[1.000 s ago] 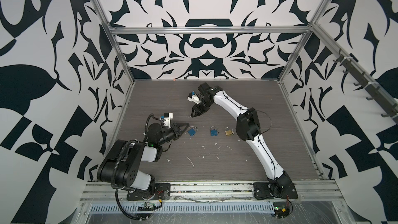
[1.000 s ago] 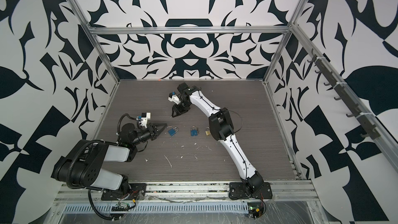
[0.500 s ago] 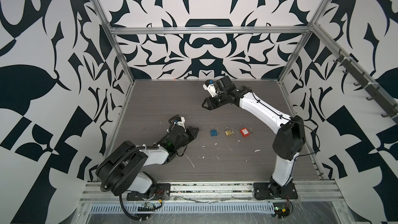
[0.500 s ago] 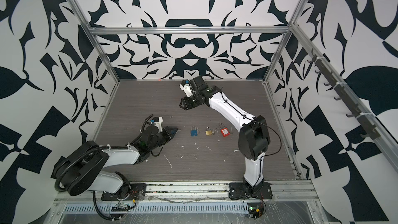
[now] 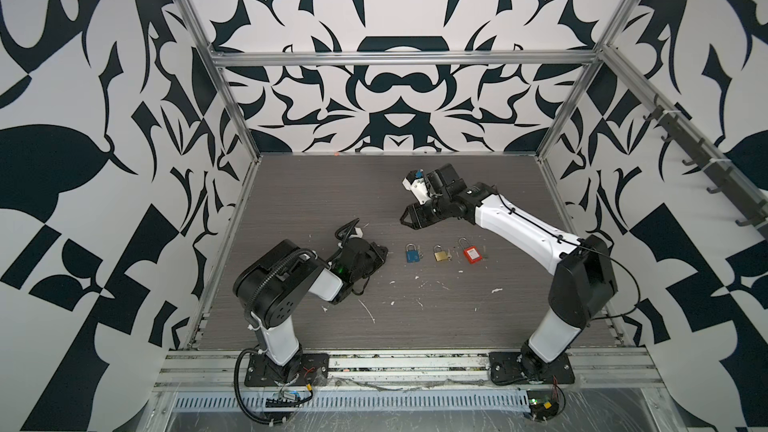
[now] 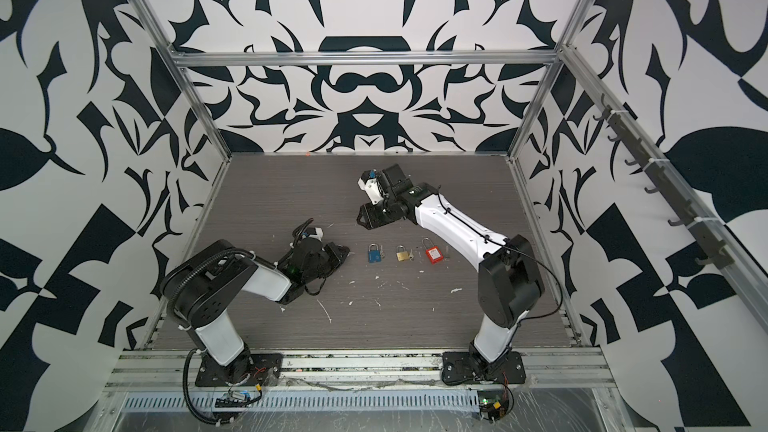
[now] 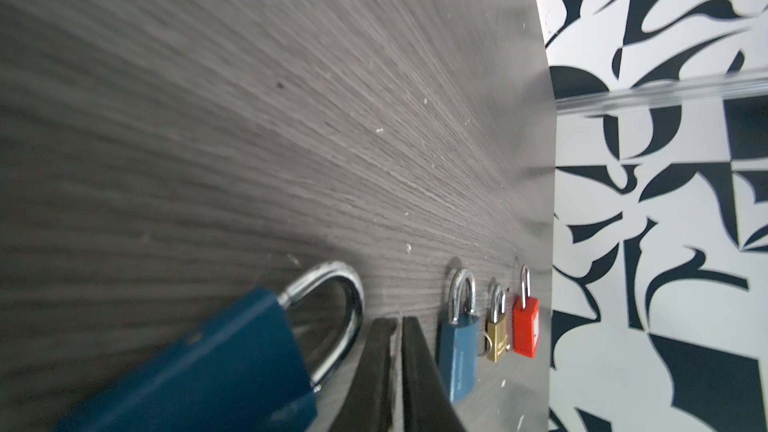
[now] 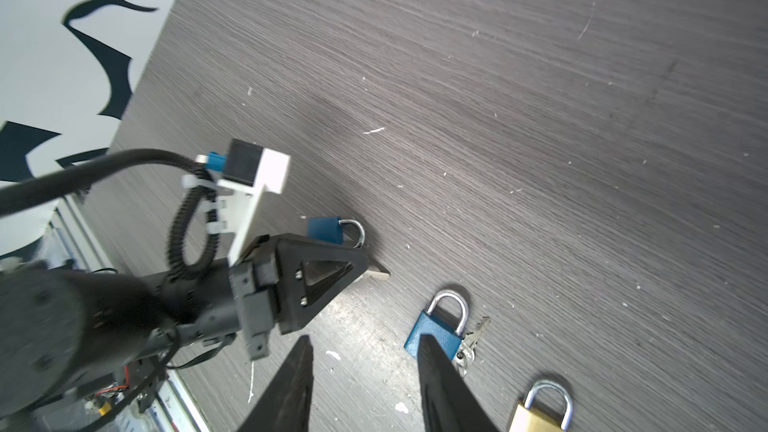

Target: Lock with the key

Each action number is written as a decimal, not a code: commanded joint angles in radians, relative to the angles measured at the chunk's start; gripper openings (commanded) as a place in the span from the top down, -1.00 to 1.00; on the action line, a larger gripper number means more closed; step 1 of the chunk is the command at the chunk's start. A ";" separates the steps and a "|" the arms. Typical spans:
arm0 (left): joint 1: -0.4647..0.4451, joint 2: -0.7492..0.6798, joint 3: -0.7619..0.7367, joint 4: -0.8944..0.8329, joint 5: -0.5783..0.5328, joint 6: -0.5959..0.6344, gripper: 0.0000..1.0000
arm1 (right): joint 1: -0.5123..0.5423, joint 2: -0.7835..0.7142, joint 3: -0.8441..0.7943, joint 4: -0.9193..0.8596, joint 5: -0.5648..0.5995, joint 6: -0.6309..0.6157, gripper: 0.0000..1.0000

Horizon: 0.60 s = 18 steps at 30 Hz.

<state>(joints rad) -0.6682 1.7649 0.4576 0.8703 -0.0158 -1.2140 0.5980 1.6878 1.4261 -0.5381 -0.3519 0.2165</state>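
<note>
A row of padlocks lies mid-table in both top views: blue (image 5: 412, 254) (image 6: 375, 255), brass (image 5: 441, 254) and red (image 5: 471, 254). Keys (image 8: 469, 344) on a ring lie against the blue padlock (image 8: 436, 332). A second blue padlock (image 7: 232, 367) (image 8: 326, 229) lies flat beside my left gripper (image 7: 397, 322) (image 5: 383, 250), untouched. The left jaws stand a narrow slit apart with a thin silvery key between them. My right gripper (image 8: 365, 336) (image 5: 406, 218) hovers behind the row, open and empty.
White flecks and scratches dot the grey wood-grain table (image 5: 436, 317). Patterned walls with aluminium posts close in the left, right and back. A metal rail (image 5: 374, 361) carries both arm bases along the front edge.
The right arm swung from left of centre back toward the right, uncovering the red padlock. My left gripper slid right toward the row and its jaws parted slightly.
</note>
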 commanded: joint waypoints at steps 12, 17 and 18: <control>-0.007 -0.234 -0.030 -0.190 -0.085 0.011 -0.15 | 0.000 -0.090 -0.079 0.018 0.082 0.017 0.13; -0.007 -0.532 0.060 -0.545 -0.160 0.167 -0.67 | -0.013 -0.177 -0.161 0.041 0.165 0.018 0.13; -0.010 -0.591 0.108 -0.655 -0.202 0.231 -0.96 | -0.016 -0.209 -0.194 0.057 0.195 0.018 0.13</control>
<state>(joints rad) -0.6739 1.2907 0.4747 0.4953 -0.1188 -1.1221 0.5896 1.5677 1.2667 -0.5125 -0.2386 0.2310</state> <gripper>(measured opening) 0.912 0.436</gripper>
